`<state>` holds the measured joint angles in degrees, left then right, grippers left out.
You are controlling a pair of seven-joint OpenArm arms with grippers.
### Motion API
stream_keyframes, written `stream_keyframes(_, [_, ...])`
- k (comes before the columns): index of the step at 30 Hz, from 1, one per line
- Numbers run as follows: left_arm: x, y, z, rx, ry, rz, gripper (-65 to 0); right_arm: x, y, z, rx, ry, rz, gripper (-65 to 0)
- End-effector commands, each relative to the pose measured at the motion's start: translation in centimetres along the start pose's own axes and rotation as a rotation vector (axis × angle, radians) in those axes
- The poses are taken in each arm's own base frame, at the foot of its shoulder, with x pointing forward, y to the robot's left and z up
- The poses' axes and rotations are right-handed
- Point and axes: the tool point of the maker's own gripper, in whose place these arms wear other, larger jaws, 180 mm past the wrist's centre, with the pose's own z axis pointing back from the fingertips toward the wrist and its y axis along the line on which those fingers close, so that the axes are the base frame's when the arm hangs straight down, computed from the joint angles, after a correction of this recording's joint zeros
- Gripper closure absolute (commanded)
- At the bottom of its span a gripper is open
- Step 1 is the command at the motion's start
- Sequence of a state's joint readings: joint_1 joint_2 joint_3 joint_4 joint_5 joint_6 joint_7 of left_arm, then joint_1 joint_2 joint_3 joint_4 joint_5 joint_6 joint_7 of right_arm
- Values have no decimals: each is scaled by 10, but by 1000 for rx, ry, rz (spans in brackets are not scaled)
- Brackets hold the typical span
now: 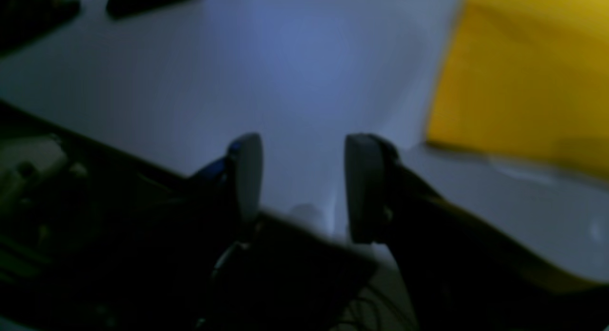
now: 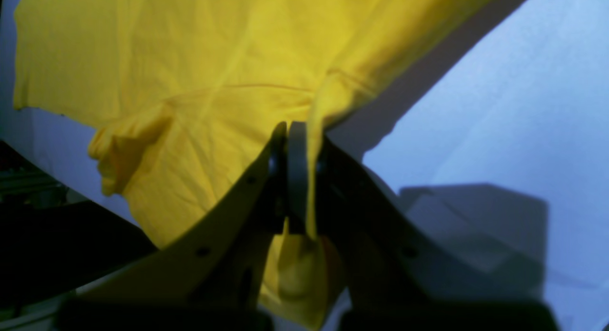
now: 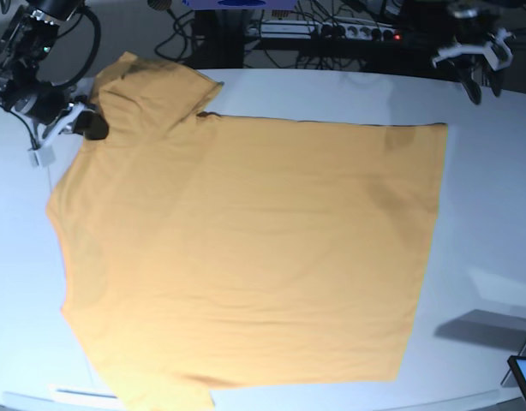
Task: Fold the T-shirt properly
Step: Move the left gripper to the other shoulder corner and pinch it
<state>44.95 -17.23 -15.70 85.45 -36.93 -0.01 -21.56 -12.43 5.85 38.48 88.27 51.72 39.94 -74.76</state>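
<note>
The orange-yellow T-shirt (image 3: pixel 246 248) lies spread flat on the white table (image 3: pixel 486 214), with one sleeve at the far left corner. My right gripper (image 2: pixel 297 131) is shut on a fold of the shirt's cloth. In the base view that right gripper (image 3: pixel 85 122) sits at the sleeve and shoulder edge, far left. My left gripper (image 1: pixel 304 183) is open with nothing between its black fingers (image 1: pixel 250 179), and the T-shirt (image 1: pixel 523 74) shows only to its upper right. In the base view the left gripper (image 3: pixel 484 84) hangs raised over the far right of the table, clear of the cloth.
Cables and a power strip (image 3: pixel 366 30) lie behind the table's far edge. A dark screen corner (image 3: pixel 524 372) pokes in at the near right. Bare white tabletop (image 3: pixel 494 180) lies to the right of the shirt.
</note>
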Motion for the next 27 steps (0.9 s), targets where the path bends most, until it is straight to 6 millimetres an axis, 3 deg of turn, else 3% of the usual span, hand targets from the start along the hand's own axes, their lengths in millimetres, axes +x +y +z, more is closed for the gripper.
stream_keyframes(1, [10,3,-2,-12,-15,-5,-304,-4,-6,4,-29,37,19,-3])
stream_keyframes(5, [10,-4,-9,-36,35,32,-319,-5,-6,4,-28,40,19,-3])
stream_keyframes(11, [-6,-36,-15,-164,199,183,-344,-5,-6,4,-28,40,19,-3])
stream_keyframes(15, [0,-52,-20,-256,214,288,-349,-5,-6,4,-30,40,20,-3])
stream_keyframes(23, [-3,-29,-23,-201,275,295,-349,-3,-9,7,-39,42,28,-3])
stream_keyframes(27, [-8,-30,-26,-199,309,303,-349,-3,-9,7,-38,41,28,-3])
